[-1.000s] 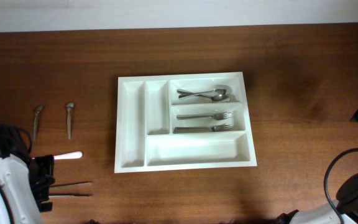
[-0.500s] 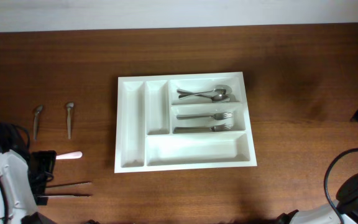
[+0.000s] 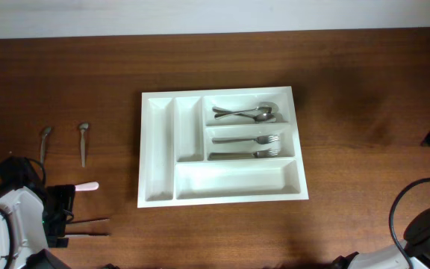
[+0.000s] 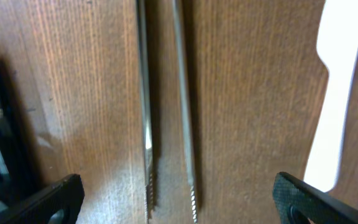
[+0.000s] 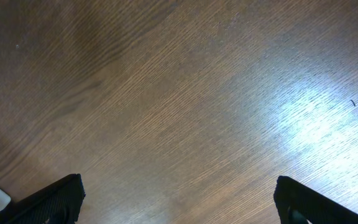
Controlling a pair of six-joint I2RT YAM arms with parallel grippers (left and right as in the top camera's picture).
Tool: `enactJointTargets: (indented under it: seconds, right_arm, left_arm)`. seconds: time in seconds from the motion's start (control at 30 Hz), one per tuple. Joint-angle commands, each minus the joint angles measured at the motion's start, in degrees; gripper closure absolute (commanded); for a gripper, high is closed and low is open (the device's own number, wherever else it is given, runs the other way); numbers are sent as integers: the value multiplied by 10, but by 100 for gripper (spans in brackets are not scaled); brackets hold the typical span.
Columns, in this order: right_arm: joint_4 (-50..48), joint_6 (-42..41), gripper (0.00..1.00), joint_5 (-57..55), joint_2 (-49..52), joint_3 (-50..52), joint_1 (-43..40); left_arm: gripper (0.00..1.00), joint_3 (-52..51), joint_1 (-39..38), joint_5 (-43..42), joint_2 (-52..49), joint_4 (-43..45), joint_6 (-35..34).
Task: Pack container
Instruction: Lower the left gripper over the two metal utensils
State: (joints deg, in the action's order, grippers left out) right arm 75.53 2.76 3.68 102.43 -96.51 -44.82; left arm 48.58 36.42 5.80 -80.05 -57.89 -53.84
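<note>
A white cutlery tray (image 3: 157,153) sits mid-table, with spoons (image 3: 246,113) in its top right slot and forks (image 3: 246,146) in the slot below. Two steel knives (image 3: 88,226) lie side by side at the front left; in the left wrist view they run as two thin blades (image 4: 163,112) with serrated tips between my fingers. My left gripper (image 4: 176,202) is open, straddling both knives just above the table. A white-handled utensil (image 3: 82,187) lies just beyond them and shows at the right of the left wrist view (image 4: 337,93). My right gripper (image 5: 179,202) is open over bare wood.
Two small spoons (image 3: 64,143) lie at the far left of the table. The tray's left slots and bottom slot hold nothing. The right arm's cable and base (image 3: 424,224) sit at the front right corner.
My left arm sits lower over the knives. The knives, tray and right arm have not moved.
</note>
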Motion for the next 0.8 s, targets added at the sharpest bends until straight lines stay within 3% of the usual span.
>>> enactJointTargets:
  seconds: [0.0, 0.37, 0.77]
  right_arm:
    - [-1, -5, 1, -7, -2, 1, 2]
    - [-1, -5, 1, -7, -2, 1, 2]
    - [-1, -5, 1, -7, -2, 1, 2]
  left_arm:
    - [1, -9, 3, 5, -1, 5, -10]
    - [1, -24, 66, 44, -1, 15, 10]
    - [1, -28, 84, 47, -2, 68, 128]
